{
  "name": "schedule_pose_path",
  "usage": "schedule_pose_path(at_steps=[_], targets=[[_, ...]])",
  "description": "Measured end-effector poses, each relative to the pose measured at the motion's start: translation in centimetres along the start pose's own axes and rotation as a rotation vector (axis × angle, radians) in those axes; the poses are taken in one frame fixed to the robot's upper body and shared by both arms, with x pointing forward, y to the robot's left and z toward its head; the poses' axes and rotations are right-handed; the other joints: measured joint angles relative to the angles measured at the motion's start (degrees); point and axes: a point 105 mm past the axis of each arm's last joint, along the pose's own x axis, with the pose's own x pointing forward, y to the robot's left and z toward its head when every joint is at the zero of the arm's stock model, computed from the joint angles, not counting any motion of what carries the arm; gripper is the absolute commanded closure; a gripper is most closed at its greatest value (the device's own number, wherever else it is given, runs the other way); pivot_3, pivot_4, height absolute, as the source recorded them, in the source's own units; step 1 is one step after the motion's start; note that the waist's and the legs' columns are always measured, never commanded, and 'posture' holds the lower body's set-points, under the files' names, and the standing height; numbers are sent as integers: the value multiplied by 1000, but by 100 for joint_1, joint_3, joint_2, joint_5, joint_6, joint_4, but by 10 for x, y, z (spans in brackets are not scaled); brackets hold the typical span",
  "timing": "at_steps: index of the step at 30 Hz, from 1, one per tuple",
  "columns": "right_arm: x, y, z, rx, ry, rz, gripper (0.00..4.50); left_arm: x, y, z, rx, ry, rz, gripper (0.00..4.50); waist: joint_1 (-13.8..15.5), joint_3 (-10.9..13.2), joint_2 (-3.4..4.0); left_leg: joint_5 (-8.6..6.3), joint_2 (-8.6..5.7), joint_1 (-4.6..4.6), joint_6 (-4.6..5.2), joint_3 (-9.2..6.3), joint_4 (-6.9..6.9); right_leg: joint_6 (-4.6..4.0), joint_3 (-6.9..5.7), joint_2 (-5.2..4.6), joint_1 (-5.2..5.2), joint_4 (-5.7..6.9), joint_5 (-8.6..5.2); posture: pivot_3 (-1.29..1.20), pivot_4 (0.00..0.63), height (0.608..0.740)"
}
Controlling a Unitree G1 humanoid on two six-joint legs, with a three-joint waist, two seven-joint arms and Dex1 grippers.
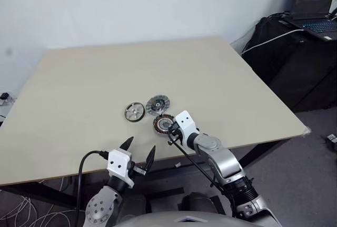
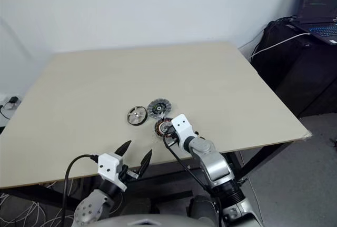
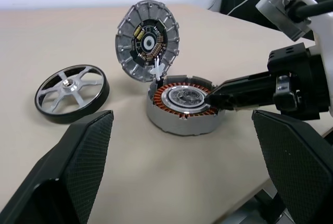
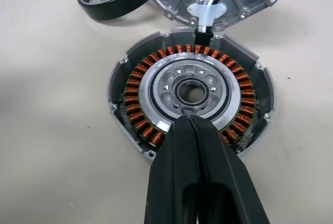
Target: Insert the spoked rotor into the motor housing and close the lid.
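The motor housing [image 4: 156,130], a ring of copper windings in a silvery rim, lies open on the table near the front edge. My right gripper [image 4: 188,120] is shut and empty, with its tip over the housing's inner ring, just short of the centre hole. The grey lid [image 3: 148,42] stands tilted up at the housing's far side and is joined to it by a white cable. The spoked rotor [image 1: 134,112] lies flat on the table left of both. My left gripper [image 1: 141,144] hangs open and empty at the table's front edge, pointing toward the parts.
The beige table [image 1: 158,63] is bare around the three parts. Its front edge runs just behind my left gripper. At the far right, off the table, stands a black unit [image 1: 295,53] with a laptop [image 1: 314,3] and cables.
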Motion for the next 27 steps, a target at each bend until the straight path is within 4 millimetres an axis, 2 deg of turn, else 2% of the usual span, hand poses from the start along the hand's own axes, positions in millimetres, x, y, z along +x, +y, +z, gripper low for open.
schedule_pose_path(at_steps=[27], targets=[[11,-2,3,18,-3,-18,4482,8,1,4,-16,-8,-2,0,-5,1,1,8,0,0,13,0,0,0,0,2,1,0,0,0,0,740]])
